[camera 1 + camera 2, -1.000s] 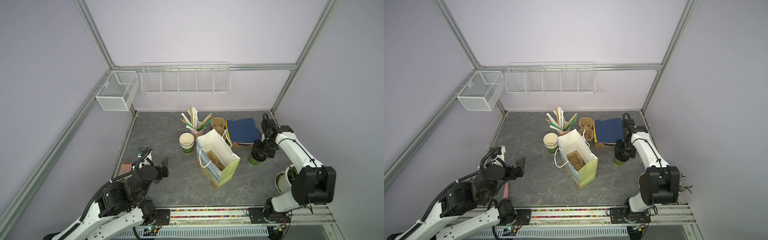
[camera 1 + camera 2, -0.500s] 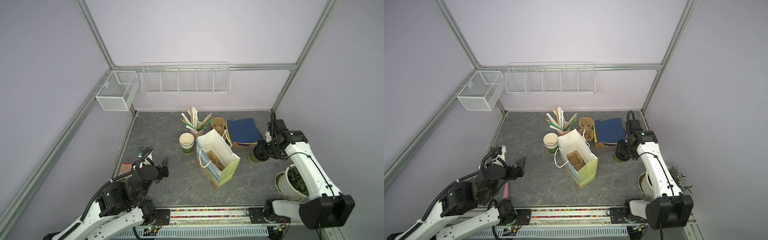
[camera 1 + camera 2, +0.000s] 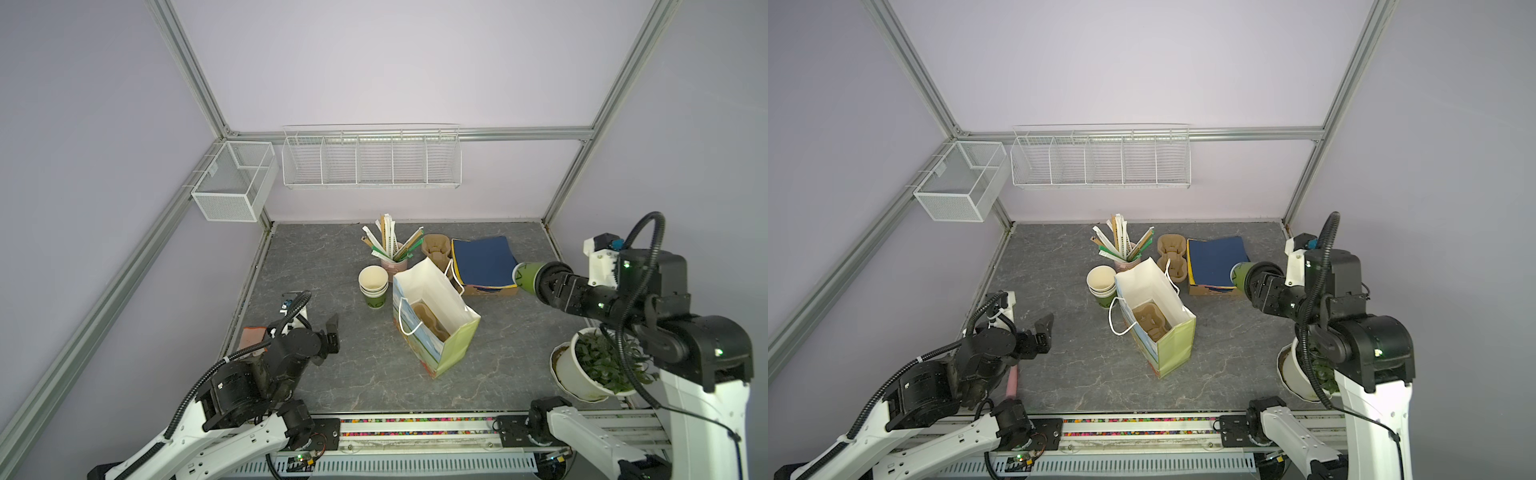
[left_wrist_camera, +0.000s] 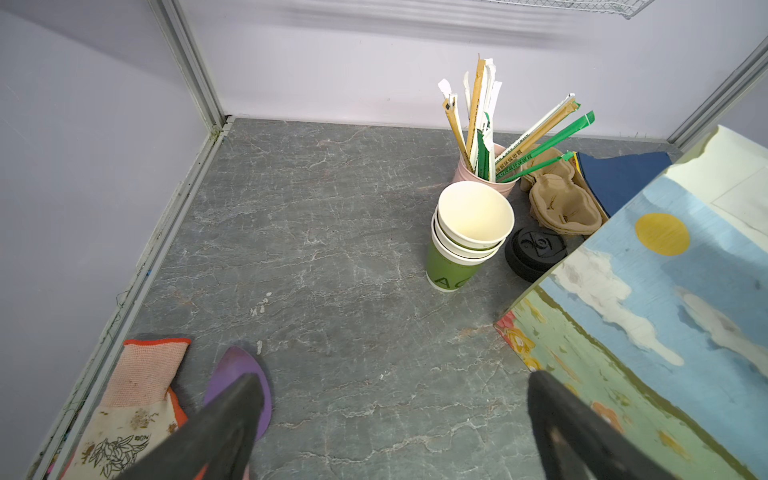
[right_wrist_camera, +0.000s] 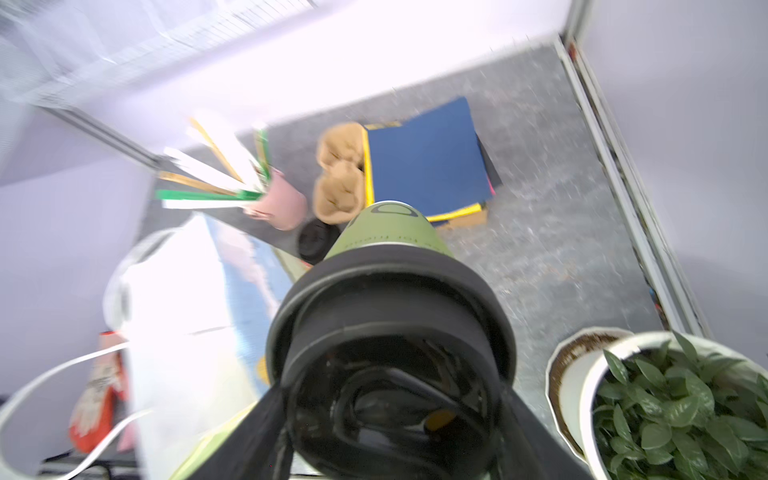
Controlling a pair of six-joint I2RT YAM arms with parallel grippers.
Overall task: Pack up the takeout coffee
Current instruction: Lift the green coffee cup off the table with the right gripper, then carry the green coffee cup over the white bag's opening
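The takeout coffee (image 3: 524,276) (image 3: 1239,273) is a green paper cup with a black lid (image 5: 390,291). It is off the table, tipped on its side, with its base pointing at the blue folders. My right gripper (image 3: 542,283) (image 3: 1255,282) (image 5: 390,409) is shut on it at the lid end, to the right of the open paper bag (image 3: 451,332) (image 3: 1177,336). A brown cup carrier (image 3: 430,320) lies inside the bag. My left gripper (image 3: 332,328) (image 3: 1045,326) (image 4: 395,399) hangs open and empty over bare table, left of the bag.
A stack of lidless green cups (image 3: 374,286), a pink cup of straws (image 3: 392,251), spare carriers (image 3: 436,248) and blue folders (image 3: 482,259) stand behind the bag. Black lids (image 4: 536,253) sit beside the cups. A potted plant (image 3: 594,365) is at front right, a glove (image 4: 137,395) at front left.
My right arm has lifted the coffee off the table beside the folders and tipped it sideways while swinging up and toward the front. The left arm has stayed still.
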